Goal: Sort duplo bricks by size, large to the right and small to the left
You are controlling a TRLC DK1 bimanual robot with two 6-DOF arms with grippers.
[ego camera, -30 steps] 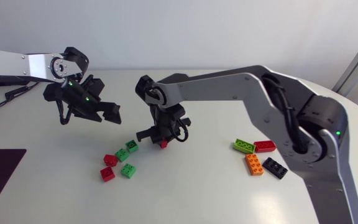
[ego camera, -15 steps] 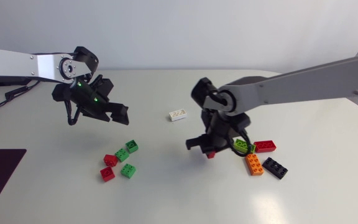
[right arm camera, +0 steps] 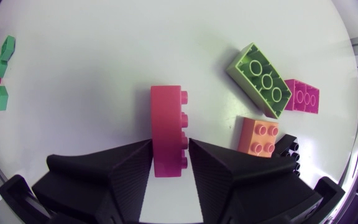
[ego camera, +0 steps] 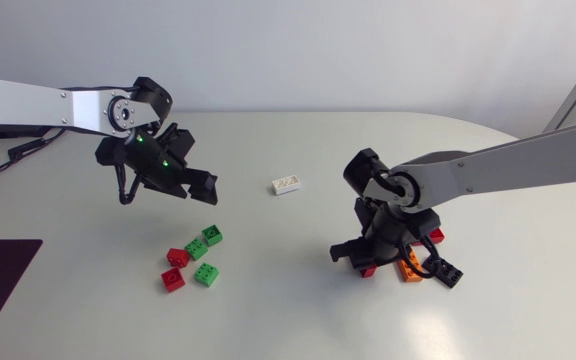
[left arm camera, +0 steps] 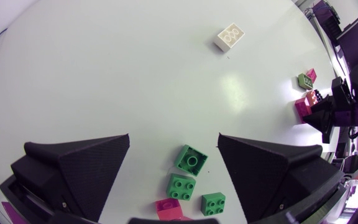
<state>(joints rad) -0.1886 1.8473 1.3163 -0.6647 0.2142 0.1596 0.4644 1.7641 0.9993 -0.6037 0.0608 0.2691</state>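
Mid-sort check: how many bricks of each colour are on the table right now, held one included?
Red bricks: 4
Green bricks: 4
Orange brick: 1
Black brick: 1
White brick: 1
Total: 11

Nothing legible on the table, not a letter or a digit.

Up close in the right wrist view, the red brick and the light green brick show no lettering. The white brick out in the middle shows bare faces. The green lights on the left arm are just dots, no characters.
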